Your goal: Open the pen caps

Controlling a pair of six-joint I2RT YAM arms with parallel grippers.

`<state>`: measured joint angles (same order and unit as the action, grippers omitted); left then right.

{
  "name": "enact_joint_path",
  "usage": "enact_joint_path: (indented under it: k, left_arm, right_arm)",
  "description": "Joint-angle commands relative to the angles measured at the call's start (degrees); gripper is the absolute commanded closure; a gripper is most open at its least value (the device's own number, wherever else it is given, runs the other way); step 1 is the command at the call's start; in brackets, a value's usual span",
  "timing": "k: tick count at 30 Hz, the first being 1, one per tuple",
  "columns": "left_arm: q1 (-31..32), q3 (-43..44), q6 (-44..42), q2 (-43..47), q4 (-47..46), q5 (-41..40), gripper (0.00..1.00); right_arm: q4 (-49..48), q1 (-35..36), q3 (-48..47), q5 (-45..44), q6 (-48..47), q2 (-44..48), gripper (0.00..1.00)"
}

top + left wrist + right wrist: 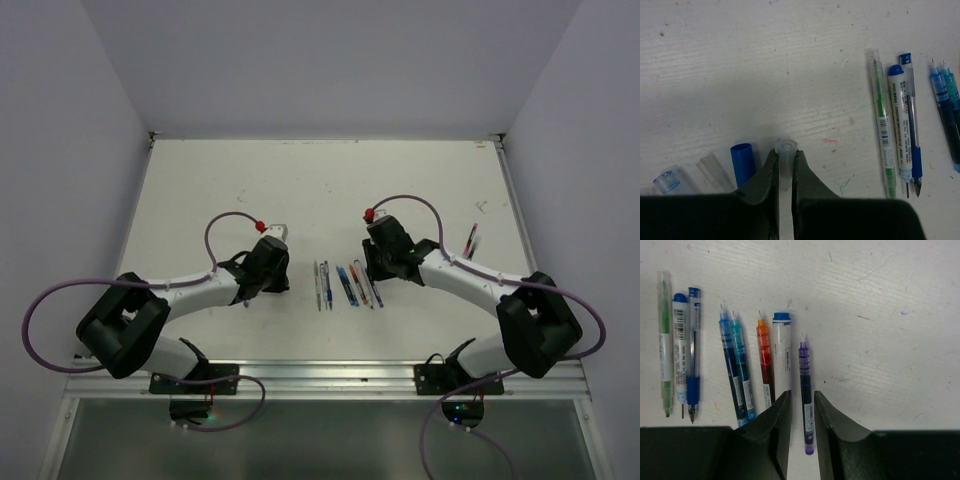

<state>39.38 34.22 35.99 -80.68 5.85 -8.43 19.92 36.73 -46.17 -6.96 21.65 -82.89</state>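
Observation:
In the left wrist view my left gripper (785, 156) is shut on a small clear pen cap (786, 148), low over the table. A blue cap (742, 162) and two clear caps (710, 170) (667, 181) lie just left of it. In the right wrist view my right gripper (802, 400) is open, its fingers on either side of a purple pen (805, 385) lying on the table with its tip bare. In the top view the left gripper (262, 285) is left of the row of pens (345, 283) and the right gripper (385, 265) is at the row's right end.
Left of the purple pen lie a white barrel with a blue end (782, 355), an orange-red pen (765, 360), teal and dark blue pens (736, 365), and three more pens (680, 345). Another pen (470, 240) lies far right. Purple cables loop beside both arms.

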Motion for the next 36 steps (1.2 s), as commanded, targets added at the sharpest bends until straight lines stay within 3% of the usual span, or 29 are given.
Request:
enact_joint_path:
  k: [1,3,14,36]
  left_arm:
    - [-0.4,2.0,0.7,-1.3,1.4,-4.4,1.00]
    - [-0.4,2.0,0.8,-1.6,1.6,-4.8,1.00]
    - [-0.4,1.2,1.7,-0.4,2.6,-6.5,0.80]
    - [-0.4,0.1,1.5,4.1,1.6,-4.4,0.71]
  right_arm:
    - [0.3,-0.1,-0.9,-1.7,1.4,4.8,0.71]
    - [0.9,-0.2,-0.7,-1.7,1.5,6.4,0.71]
    - [2.0,0.0,0.5,-2.7,1.5,10.2,0.69]
    - [1.8,-0.3,0.9,-1.8,2.3,11.0,0.68]
